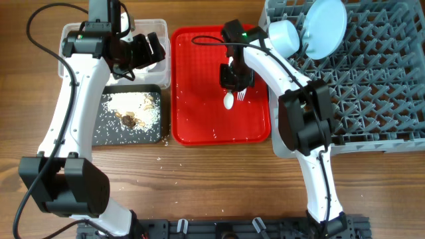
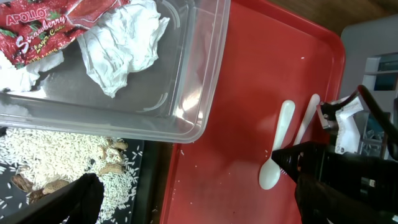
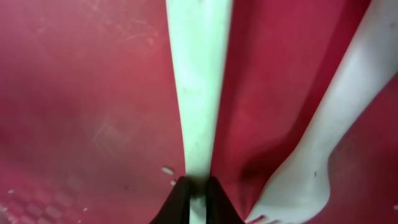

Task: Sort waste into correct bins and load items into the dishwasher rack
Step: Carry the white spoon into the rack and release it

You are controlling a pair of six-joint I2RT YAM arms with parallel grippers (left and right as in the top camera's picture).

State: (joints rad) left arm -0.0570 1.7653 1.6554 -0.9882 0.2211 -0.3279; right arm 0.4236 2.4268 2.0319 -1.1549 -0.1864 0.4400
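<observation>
Right gripper (image 3: 198, 190) is down on the red tray (image 1: 199, 119), pinched onto the handle of the white spoon (image 3: 199, 81), with the fork (image 3: 336, 118) lying just beside it. The spoon looks flat on the tray. Left gripper (image 1: 149, 48) hangs over the clear tub (image 2: 205, 93), fingers wide apart and holding nothing. Napkins (image 2: 124, 43) and the red wrapper (image 2: 43, 25) sit in that tub, and the rice (image 1: 133, 106) is in the black tub (image 1: 99, 136). A plate (image 1: 325, 26) and a bowl (image 1: 285, 36) are in the rack (image 1: 372, 86).
</observation>
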